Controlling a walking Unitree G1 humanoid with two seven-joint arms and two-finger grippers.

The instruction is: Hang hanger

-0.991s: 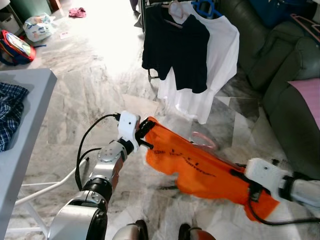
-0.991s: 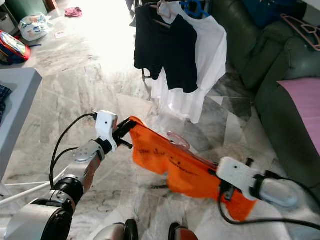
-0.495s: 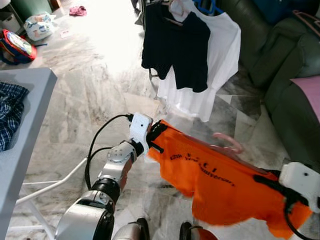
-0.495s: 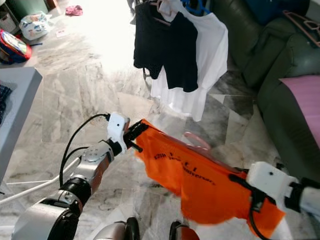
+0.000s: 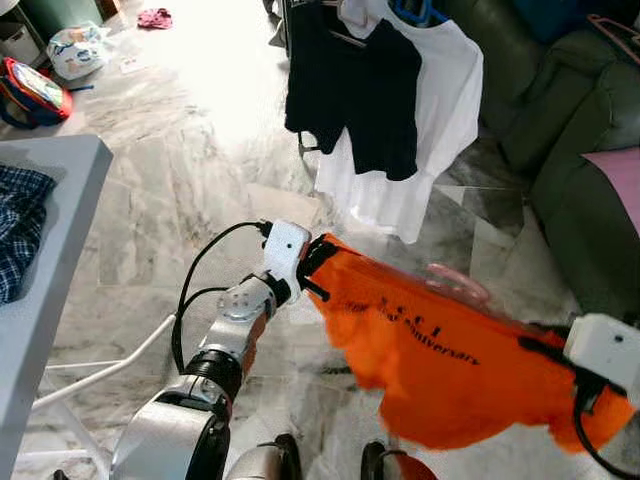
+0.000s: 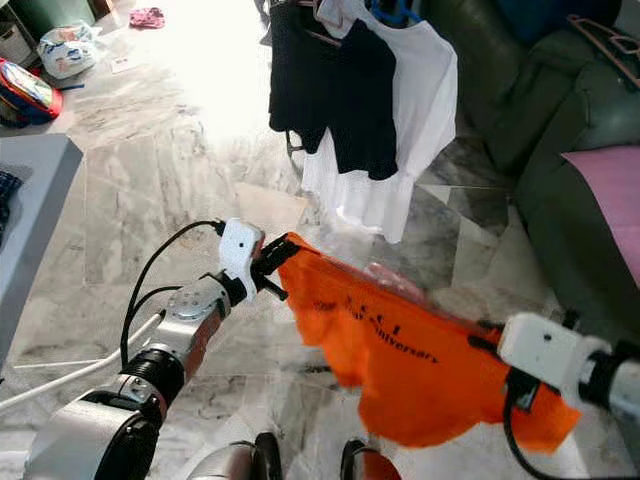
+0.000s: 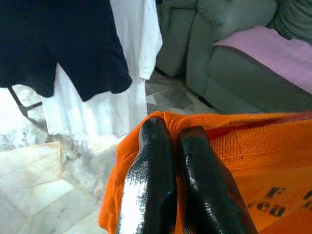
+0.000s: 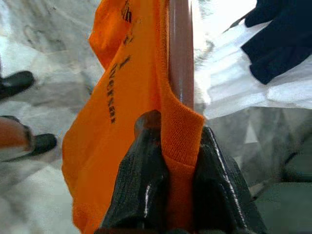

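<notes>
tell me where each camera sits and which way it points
Left eye view: on the head, looking down at both arms stretching the orange shirt on its pink hanger.
Right eye view: its stereo twin, same scene.
Left wrist view: along the left tool, shut on the shirt, toward the sofa.
Right wrist view: along the right tool, clamping shirt and hanger.
Every view shares the shirt.

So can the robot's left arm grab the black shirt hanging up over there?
Probably not right now. The left pincer is shut on the orange shirt, which the right pincer pinches too. The black shirt hangs farther off, across open floor, so it would need to let go and step closer.
</notes>
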